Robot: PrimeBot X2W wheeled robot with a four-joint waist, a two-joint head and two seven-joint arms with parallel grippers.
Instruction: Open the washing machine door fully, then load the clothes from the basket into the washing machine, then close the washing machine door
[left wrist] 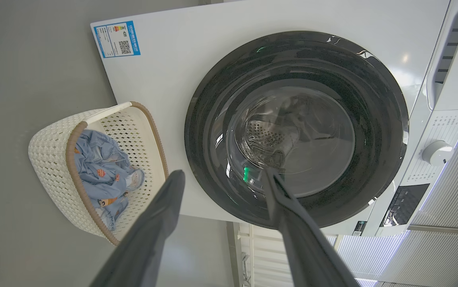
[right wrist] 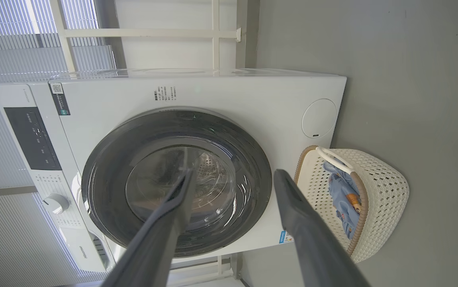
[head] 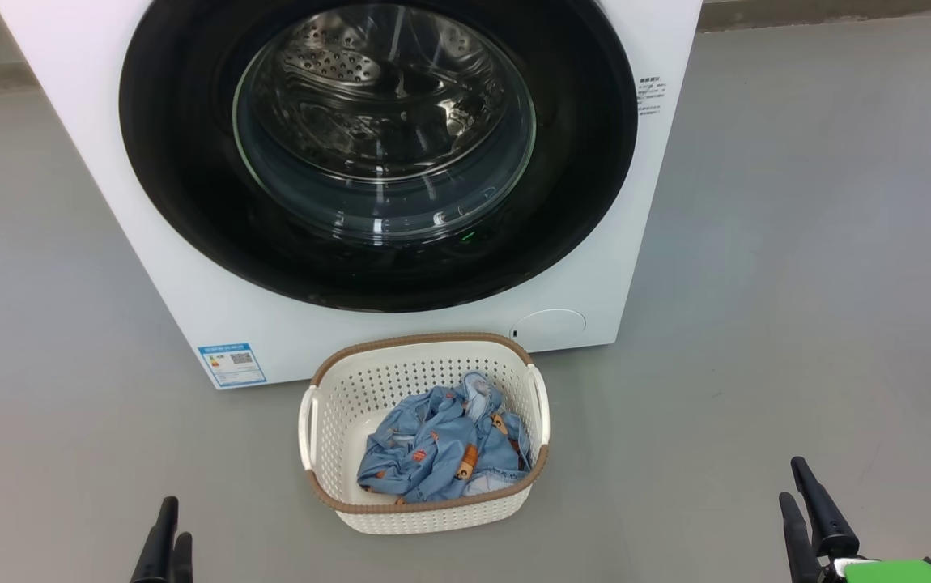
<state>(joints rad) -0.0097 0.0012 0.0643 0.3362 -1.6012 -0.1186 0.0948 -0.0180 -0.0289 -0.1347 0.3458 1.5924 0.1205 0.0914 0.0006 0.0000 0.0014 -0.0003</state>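
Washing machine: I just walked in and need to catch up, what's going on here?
Nothing has started. The door is shut on the machine, and the clothes lie in the basket on the floor before it. The robot's left gripper and right gripper hang low, both open and empty, touching nothing.

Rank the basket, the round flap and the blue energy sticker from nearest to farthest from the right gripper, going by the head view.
1. The basket, on the floor, left of the right gripper.
2. The round flap, low on the front of the washing machine, behind the basket's right end.
3. The blue energy sticker, at the front's lower left corner.
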